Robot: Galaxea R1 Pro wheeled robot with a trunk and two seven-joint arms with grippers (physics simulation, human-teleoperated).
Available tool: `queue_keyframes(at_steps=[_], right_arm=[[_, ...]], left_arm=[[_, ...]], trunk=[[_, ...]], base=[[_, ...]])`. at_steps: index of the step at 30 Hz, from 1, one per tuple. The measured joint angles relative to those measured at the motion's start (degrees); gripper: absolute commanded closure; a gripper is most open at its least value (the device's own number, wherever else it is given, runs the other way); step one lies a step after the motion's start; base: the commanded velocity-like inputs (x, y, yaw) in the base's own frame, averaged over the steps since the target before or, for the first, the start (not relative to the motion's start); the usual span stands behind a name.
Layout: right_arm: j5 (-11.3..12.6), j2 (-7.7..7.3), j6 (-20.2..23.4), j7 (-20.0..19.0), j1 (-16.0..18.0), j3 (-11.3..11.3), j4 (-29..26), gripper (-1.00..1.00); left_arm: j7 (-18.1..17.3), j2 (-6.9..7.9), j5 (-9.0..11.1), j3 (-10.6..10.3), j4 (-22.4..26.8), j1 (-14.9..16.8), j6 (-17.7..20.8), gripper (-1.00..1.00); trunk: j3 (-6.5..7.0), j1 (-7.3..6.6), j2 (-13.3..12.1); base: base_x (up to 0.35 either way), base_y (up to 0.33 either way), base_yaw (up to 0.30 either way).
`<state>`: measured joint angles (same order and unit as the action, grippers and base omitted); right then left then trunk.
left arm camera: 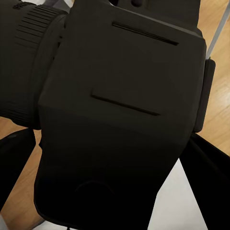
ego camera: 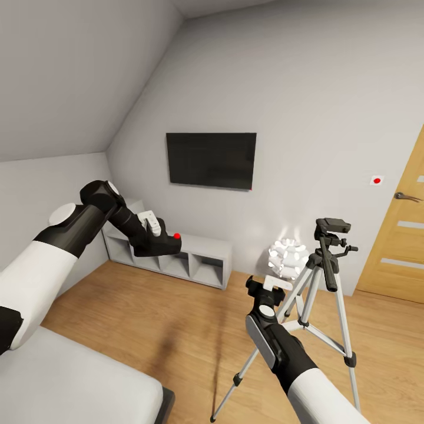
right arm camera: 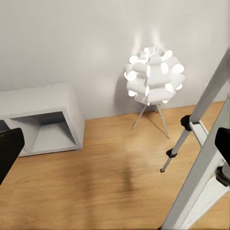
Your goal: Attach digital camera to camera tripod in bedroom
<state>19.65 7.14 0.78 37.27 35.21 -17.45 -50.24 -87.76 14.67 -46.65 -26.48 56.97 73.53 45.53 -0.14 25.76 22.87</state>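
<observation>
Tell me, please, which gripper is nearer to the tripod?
Right. The right gripper sits just beside the camera tripod, by its legs; the left gripper, holding the digital camera, is well off toward the shelf.

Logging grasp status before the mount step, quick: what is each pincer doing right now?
Left pincer: shut on the digital camera.
Right pincer: holding nothing, near the camera tripod; open or shut cannot be told.

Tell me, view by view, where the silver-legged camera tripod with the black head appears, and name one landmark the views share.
Head view: the camera tripod stands at lower right, before the oak door.
Left wrist view: a thin pale leg at the upper right edge may belong to it; I cannot confirm.
Right wrist view: its silver legs run up the right side.
Shared landmark: the white ball-cluster lamp, in head and right wrist views.
</observation>
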Motion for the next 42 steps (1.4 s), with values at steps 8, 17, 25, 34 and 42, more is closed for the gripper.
queue_keyframes(at_steps=[8,17,25,34,42], right_arm=[[0.4,0.21,-0.1,1.9,0.0,0.0,0.0,-1.00],[0.7,1.61,-0.8,7.8,0.0,-2.1,-0.2,-1.00],[6.0,1.60,-1.6,8.1,0.0,-2.4,-0.1,-1.00],[7.7,1.59,-2.3,8.1,0.0,1.5,-0.1,-1.00],[7.9,1.59,-3.3,8.1,0.0,4.7,-0.1,-1.00]], left_arm=[[0.0,-0.03,0.0,0.0,0.0,0.0,0.0,1.00],[0.0,0.04,0.0,0.0,0.0,0.0,0.0,1.00],[0.0,0.05,0.0,0.0,-0.1,0.0,0.0,1.00],[0.0,0.05,0.0,0.0,-0.2,0.0,0.0,1.00],[0.0,0.05,0.0,0.0,-0.2,0.0,0.0,1.00]], trunk=[[0.00,0.00,0.0],[0.00,0.00,0.0],[0.00,0.00,0.0],[0.00,0.00,0.0],[0.00,0.00,0.0]], base=[[0.000,0.000,0.000],[0.000,0.000,0.000],[0.000,0.000,0.000],[0.000,0.000,0.000],[0.000,0.000,0.000]])
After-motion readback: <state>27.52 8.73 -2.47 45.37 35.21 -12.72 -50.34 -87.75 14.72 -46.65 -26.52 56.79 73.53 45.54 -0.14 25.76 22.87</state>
